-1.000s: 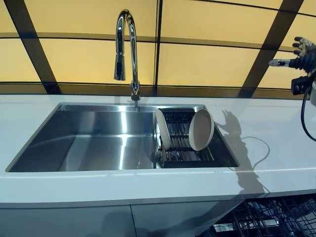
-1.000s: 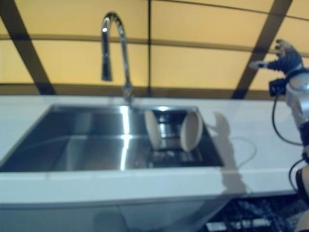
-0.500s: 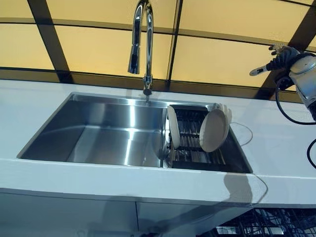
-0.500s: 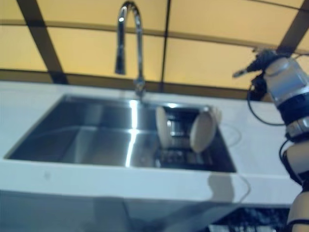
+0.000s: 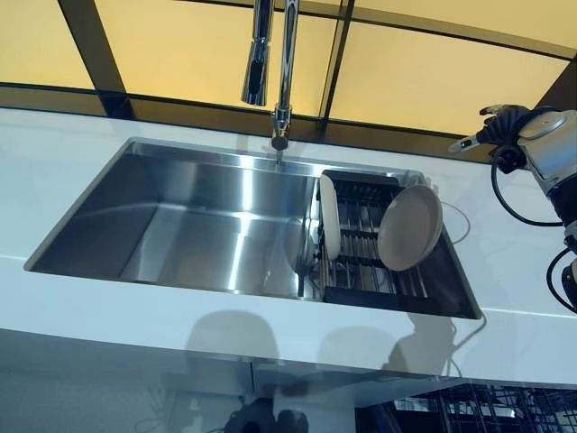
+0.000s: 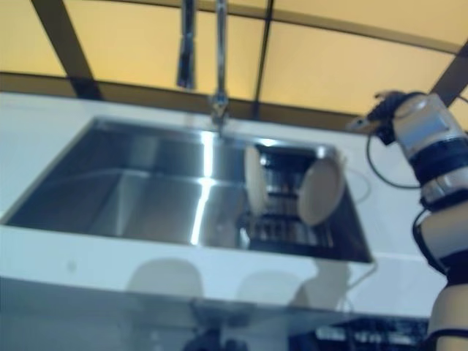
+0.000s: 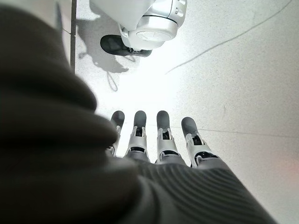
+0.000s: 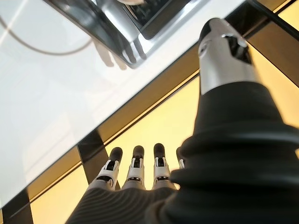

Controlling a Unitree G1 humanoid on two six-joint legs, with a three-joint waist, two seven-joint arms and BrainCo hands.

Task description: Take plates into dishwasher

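Nothing of the task looks done yet: both plates stand on edge in the dark rack [image 5: 365, 271] that sits in the sink [image 5: 207, 225] at its 3 o'clock end, and neither hand holds one. The left plate [image 5: 330, 215] stands nearly edge-on; the right plate [image 5: 410, 228] leans with its round back showing. Both are pale, matte and smooth, like stoneware. The right hand [image 5: 494, 126] hovers high at about 2 o'clock from the rack, well apart from the plates, its fingers straight and empty in its own wrist view. The left hand [image 7: 159, 140] hangs over the floor, fingers straight too, holding nothing. What is left, I judge, is everything: reach down, take a plate by its rim, carry it to the dishwasher basket [image 5: 487, 410], whose dark wire grid shows below the surface [image 5: 81, 302] at 5 o'clock. The sink is brushed steel, boxy and glossy; the faucet [image 5: 275, 72] above it is polished chrome; the surface is plain white and smooth.
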